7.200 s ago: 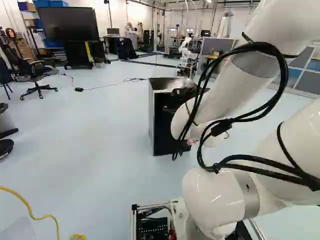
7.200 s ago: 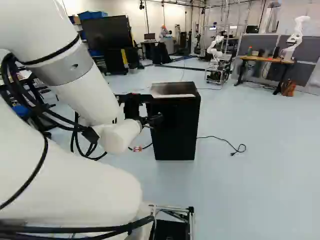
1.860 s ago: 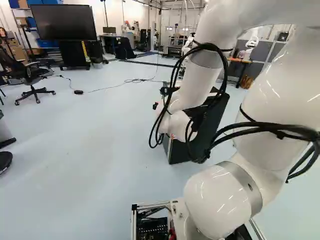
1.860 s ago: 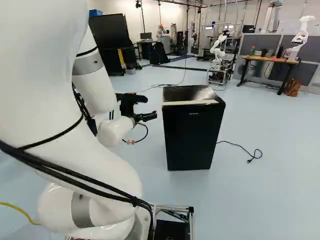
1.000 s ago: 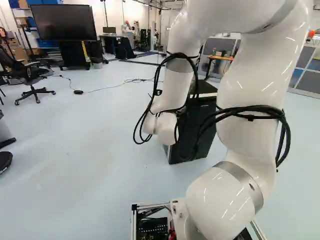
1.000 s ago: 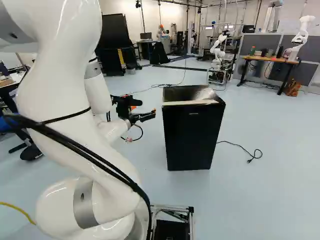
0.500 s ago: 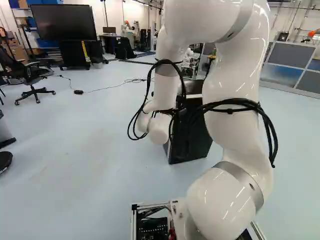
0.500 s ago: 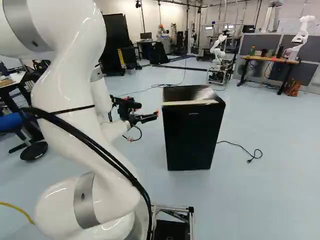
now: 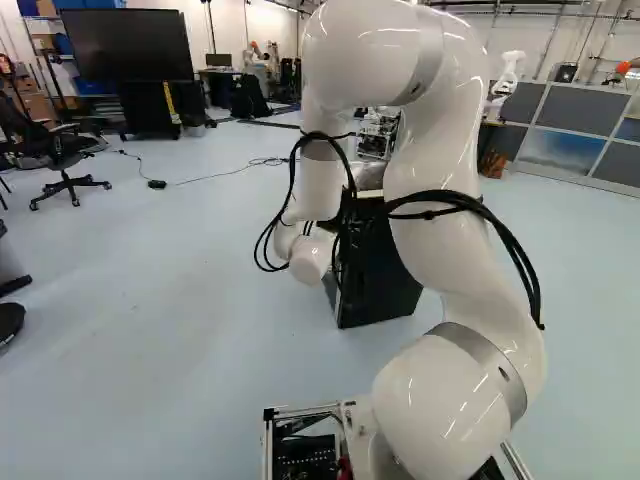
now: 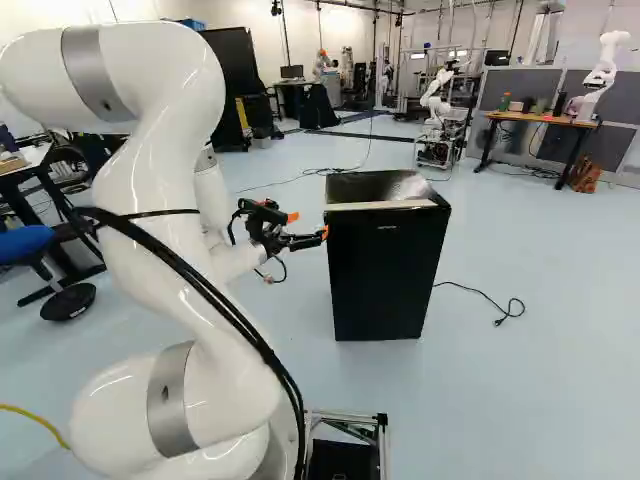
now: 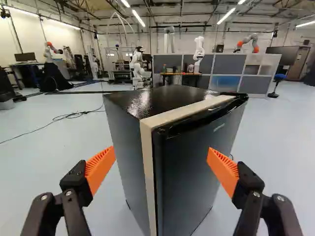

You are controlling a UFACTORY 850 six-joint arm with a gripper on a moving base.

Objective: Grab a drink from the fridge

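Claw (image 11: 161,153) open, left of the fridge (image 10: 385,275), door (image 11: 189,172) looks shut. Drink's unseen, presumably inside. Step's getting in; next I'd line up on the left door edge and pull.

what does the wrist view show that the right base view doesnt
Only the wrist view shows the ceiling lights and the side wall of the fridge left of its pale edge strip.

Only the right base view shows the white arm, the yellow cable and the plug on the floor.

Both show the fridge's front and top, the claw, and another robot at the desk.
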